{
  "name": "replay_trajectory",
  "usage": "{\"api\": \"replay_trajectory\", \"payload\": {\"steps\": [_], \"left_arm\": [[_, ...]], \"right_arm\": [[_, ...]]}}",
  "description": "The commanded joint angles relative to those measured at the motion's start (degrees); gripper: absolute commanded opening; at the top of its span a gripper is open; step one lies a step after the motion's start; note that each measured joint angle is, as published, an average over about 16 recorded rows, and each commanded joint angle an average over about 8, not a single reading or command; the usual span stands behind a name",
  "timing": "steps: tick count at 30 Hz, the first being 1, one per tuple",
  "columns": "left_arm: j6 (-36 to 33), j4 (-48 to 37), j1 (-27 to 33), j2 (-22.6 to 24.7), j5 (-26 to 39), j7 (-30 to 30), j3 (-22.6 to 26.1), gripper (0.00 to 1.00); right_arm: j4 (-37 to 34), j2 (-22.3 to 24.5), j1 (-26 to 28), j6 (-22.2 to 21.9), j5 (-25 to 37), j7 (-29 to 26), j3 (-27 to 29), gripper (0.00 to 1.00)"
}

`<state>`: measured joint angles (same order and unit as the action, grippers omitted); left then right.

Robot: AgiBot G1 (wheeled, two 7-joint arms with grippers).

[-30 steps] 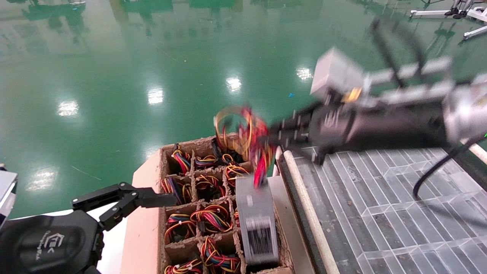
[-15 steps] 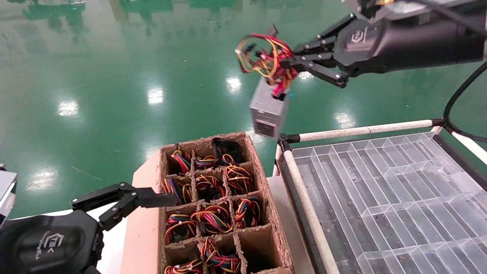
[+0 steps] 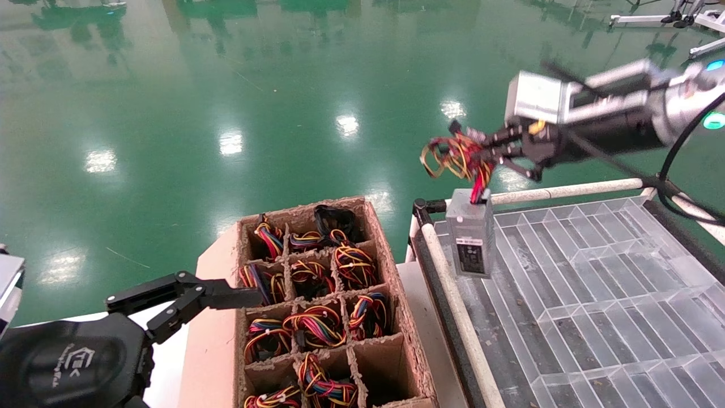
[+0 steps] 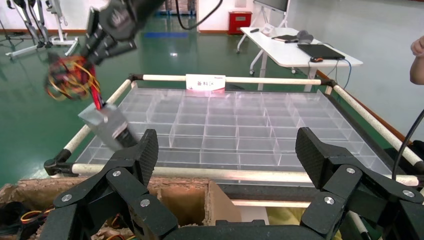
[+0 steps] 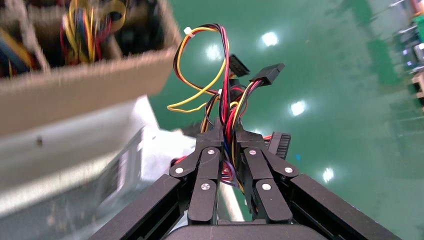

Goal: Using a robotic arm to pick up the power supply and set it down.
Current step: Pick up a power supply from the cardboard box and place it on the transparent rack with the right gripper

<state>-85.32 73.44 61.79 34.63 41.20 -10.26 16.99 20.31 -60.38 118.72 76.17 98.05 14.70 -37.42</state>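
Pick-up done; set-down pending.
Right tool (image 3: 498,148) clamped on the wire bundle (image 3: 453,158); power supply (image 3: 470,241) hangs over the clear tray (image 3: 595,294), unreleased. Left tool (image 3: 226,297) spread, empty.

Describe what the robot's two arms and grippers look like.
The left gripper is matte black with slim linkage arms, silver screws and a white logo on its housing. The right gripper matches it, on a black cylindrical wrist carrying a grey metal bracket, a looping black cable and a teal light.
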Motion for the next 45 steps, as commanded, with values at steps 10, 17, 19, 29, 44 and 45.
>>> {"api": "replay_trajectory", "payload": {"steps": [10,17,19,29,44,45], "left_arm": [[0.0,0.0,0.0,0.0,0.0,0.0,0.0,1.00],[0.0,0.0,0.0,0.0,0.0,0.0,0.1,1.00],[0.0,0.0,0.0,0.0,0.0,0.0,0.1,1.00],[0.0,0.0,0.0,0.0,-0.1,0.0,0.1,1.00],[0.1,0.0,0.0,-0.1,-0.1,0.1,0.1,1.00],[0.1,0.0,0.0,-0.1,-0.1,0.1,0.1,1.00]], "right_arm": [[-10.5,-4.6,-0.4,-6.2,1.4,12.3,-0.9,0.00],[-14.8,-7.2,-2.1,-17.7,1.2,14.6,-0.4,0.00],[-15.7,-7.7,-2.8,-20.8,0.8,14.9,0.0,0.00],[-18.1,-9.1,-6.1,-27.8,-1.6,17.4,1.8,0.00],[-19.5,-8.0,-6.8,-24.1,-4.0,20.1,3.4,0.00],[-19.6,-7.9,-6.9,-24.0,-3.9,20.3,3.3,0.00]]}}
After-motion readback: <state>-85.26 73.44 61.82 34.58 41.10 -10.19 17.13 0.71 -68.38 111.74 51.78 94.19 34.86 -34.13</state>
